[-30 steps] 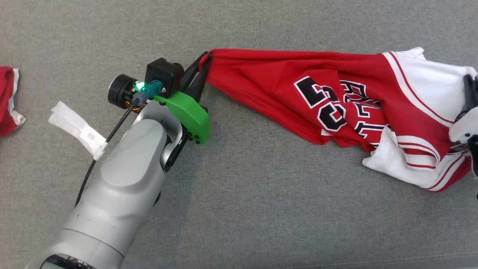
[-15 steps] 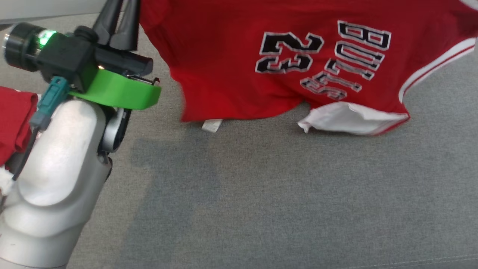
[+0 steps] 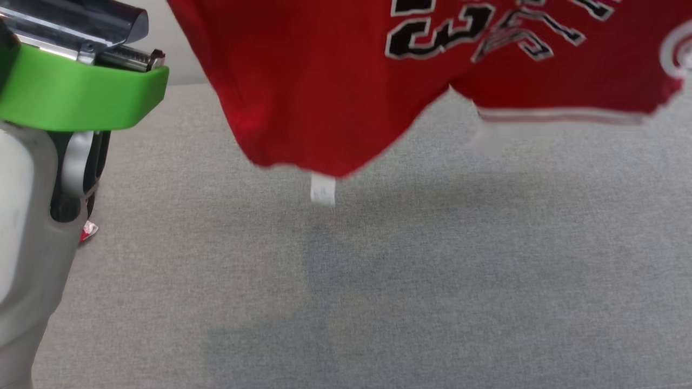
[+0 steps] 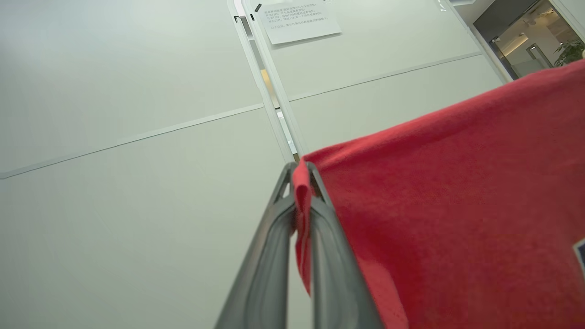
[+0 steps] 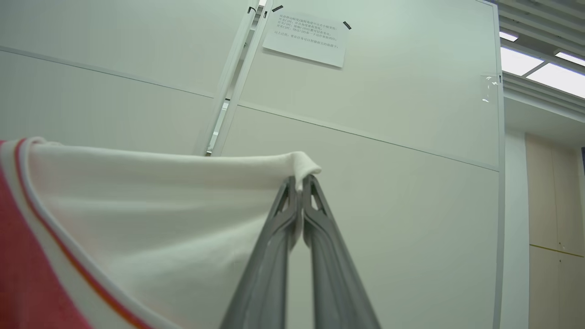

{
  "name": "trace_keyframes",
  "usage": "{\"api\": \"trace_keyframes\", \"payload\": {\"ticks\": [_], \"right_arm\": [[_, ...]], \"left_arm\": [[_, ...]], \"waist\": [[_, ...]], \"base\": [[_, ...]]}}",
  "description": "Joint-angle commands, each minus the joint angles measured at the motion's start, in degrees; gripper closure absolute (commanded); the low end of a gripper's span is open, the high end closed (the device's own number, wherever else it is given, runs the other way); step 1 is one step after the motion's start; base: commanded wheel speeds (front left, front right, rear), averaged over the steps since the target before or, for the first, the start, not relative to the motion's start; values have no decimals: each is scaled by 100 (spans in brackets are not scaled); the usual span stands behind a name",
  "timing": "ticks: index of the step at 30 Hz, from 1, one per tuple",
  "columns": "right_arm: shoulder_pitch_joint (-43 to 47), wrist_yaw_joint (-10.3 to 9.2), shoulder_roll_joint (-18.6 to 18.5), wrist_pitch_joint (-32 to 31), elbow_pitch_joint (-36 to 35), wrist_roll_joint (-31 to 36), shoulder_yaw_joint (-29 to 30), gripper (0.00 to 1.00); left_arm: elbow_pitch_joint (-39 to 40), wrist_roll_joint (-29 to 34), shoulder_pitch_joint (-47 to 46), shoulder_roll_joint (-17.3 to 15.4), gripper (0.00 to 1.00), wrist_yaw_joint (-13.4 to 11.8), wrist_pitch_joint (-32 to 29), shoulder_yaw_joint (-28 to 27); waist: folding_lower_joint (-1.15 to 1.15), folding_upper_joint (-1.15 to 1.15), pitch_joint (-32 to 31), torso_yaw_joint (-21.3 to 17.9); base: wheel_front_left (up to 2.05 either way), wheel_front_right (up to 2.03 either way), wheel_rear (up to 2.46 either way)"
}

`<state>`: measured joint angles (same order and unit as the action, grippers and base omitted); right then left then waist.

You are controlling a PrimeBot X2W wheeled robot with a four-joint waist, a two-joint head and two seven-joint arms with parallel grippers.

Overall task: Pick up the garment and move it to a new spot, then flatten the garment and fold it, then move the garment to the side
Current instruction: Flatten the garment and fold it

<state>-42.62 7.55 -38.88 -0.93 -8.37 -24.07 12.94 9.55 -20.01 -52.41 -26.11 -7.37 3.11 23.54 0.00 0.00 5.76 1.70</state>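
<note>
Garment [image 3: 335, 92], red, black numerals, hanging stretched

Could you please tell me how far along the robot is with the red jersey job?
Done: the pick-up. The jersey hangs stretched above the grey surface, the left gripper shut on its red edge and the right gripper shut on its white edge. In hand: carrying it to a new spot. Left: laying it flat, folding it, moving it aside.
</note>
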Motion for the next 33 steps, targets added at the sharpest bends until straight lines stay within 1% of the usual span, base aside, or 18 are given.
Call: {"api": "trace_keyframes", "payload": {"ticks": [1,4,8,12,16,19,23,25,28,30,33], "right_arm": [[-72,-12,-35,-77,84,-60,-2,100],[-184,-12,-95,-168,253,-178,-123,100],[-455,-13,-97,-199,683,-325,-328,100],[-958,-13,-20,-110,1325,-433,-641,100],[-1687,-15,188,43,2142,-386,-1021,100],[-2370,-16,461,253,2804,-296,-1349,100],[-3188,-17,841,603,3588,-156,-1673,100],[-3428,-16,1064,794,3972,-127,-1875,100],[-3590,-15,1390,1060,4518,-153,-2132,100],[-3493,-15,1630,1199,4908,-213,-2353,100],[-3234,-14,2006,1391,5430,-342,-2679,100]], "left_arm": [[9,8,-88,-64,100,-35,-86,-21],[-74,-96,-147,-29,100,13,-201,-7],[-460,-336,-282,114,100,114,-215,-13],[-1198,-633,-602,349,100,335,22,-75],[-2342,-779,-1149,644,100,552,459,-139],[-3311,-937,-1686,848,100,700,830,-292],[-4359,-887,-2342,983,100,820,1059,-379],[-4829,-876,-2493,1029,100,844,1126,-434],[-5464,-941,-2503,1103,100,817,1188,-572],[-5964,-966,-2256,1149,100,857,1202,-629],[-6399,-989,-1971,1245,100,806,1210,-809]], "waist": [[0,0,-73,4],[0,0,24,2],[0,0,311,0],[0,0,716,17],[0,0,1042,40],[0,0,1192,-2],[0,0,1366,-87],[0,0,1429,-130],[0,0,1549,-197],[0,0,1598,-266],[0,0,1747,-338]], "base": [[0,0,0],[0,0,0],[0,0,0],[0,0,0],[0,0,0],[0,0,0],[0,0,0],[0,0,0],[0,0,0],[0,0,0],[0,0,0]]}}
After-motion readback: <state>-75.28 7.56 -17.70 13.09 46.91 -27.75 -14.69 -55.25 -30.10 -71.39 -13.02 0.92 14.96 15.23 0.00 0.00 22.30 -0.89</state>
